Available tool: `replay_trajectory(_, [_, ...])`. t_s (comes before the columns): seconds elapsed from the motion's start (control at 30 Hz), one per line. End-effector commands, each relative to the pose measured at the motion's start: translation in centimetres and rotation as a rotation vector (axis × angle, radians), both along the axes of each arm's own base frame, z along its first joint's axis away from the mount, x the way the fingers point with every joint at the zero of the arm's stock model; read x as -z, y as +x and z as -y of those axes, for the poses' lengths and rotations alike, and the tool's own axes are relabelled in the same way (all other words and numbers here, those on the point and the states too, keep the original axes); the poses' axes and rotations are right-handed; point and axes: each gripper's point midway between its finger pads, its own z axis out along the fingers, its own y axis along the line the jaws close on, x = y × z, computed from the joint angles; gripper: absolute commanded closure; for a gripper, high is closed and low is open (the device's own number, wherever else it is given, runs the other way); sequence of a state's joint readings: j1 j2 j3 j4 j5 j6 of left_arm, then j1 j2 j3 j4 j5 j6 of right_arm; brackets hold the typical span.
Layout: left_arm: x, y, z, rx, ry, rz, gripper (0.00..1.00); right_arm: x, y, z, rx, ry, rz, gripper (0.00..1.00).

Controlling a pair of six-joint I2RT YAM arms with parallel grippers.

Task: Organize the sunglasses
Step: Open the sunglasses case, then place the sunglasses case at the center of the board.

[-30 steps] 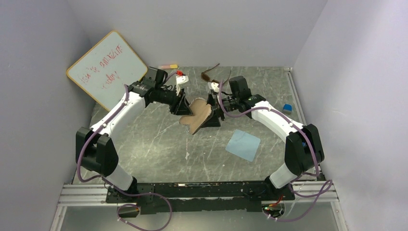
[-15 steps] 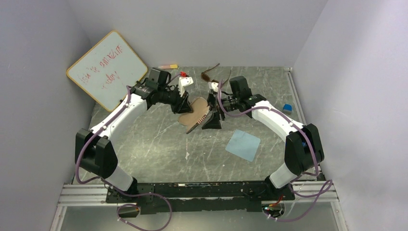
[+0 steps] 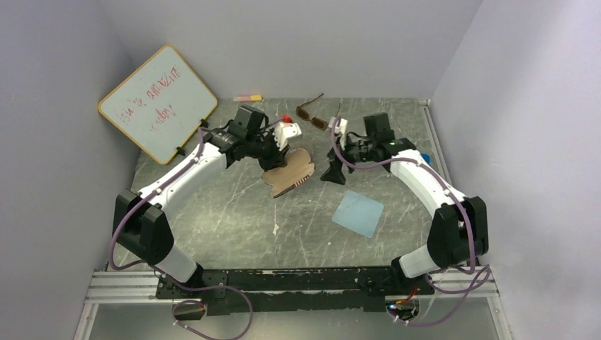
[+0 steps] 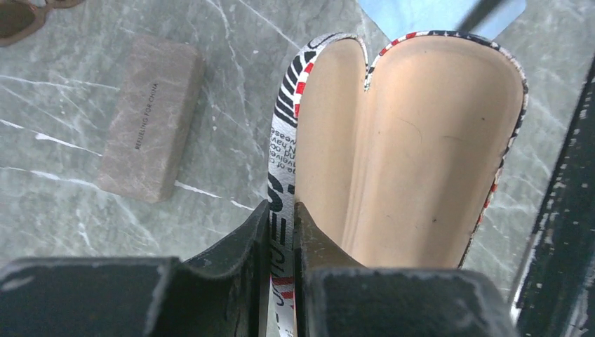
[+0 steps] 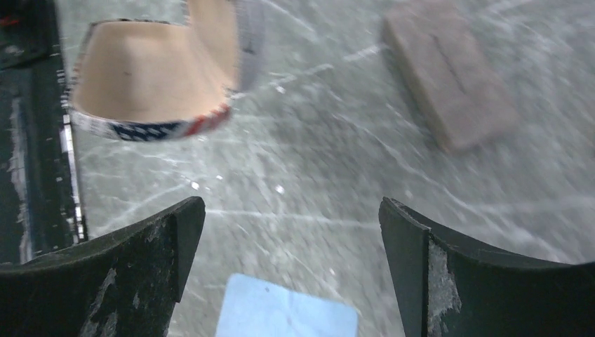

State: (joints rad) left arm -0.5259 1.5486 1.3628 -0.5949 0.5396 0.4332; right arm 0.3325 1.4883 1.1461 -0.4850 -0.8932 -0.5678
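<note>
The brown sunglasses [image 3: 312, 117] lie at the back of the table; one amber lens [image 4: 17, 15] shows in the corner of the left wrist view. My left gripper [image 3: 275, 153] [image 4: 282, 219] is shut on the near rim of the printed pouch [image 3: 290, 170] [image 4: 414, 147]. The pouch gapes open and shows its tan lining. My right gripper [image 3: 333, 170] [image 5: 291, 225] hangs open to the right of the pouch, apart from it, with nothing between its fingers. From the right wrist the pouch [image 5: 151, 74] lies at the upper left.
A brown rectangular case [image 4: 151, 126] [image 5: 449, 84] lies on the table beside the pouch. A light blue cloth [image 3: 358, 212] [image 5: 284, 312] lies in front of the right gripper. A whiteboard [image 3: 157, 103] leans at the back left, and a marker [image 3: 248, 98] lies along the back edge.
My right gripper has opened, let go of the pouch and drawn back to the right. My left gripper has closed on the pouch's rim and stayed nearly in place.
</note>
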Motion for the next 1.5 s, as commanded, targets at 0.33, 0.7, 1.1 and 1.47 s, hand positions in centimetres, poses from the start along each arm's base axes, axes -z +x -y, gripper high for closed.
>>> replay_trajectory(0.33, [-0.6,4.7,1.5,-0.049,0.274,0.396,0.84,-4.0,6.5,9.6,0.459,0.019,0.15,0.0])
replay_trajectory(0.7, [2.9,5.7,3.4,0.0,0.454,0.548,0.85,-4.2,6.6,10.5,0.479,0.053,0.14,0.0])
replay_trajectory(1.1, [7.0,7.7,3.5,0.043,0.577,0.627,0.86,-4.0,6.5,11.3,0.484,0.086,0.106,0.0])
replay_trajectory(1.47, [8.5,9.3,3.4,0.003,0.629,0.681,0.87,-3.6,6.3,11.0,0.466,0.099,0.083,0.0])
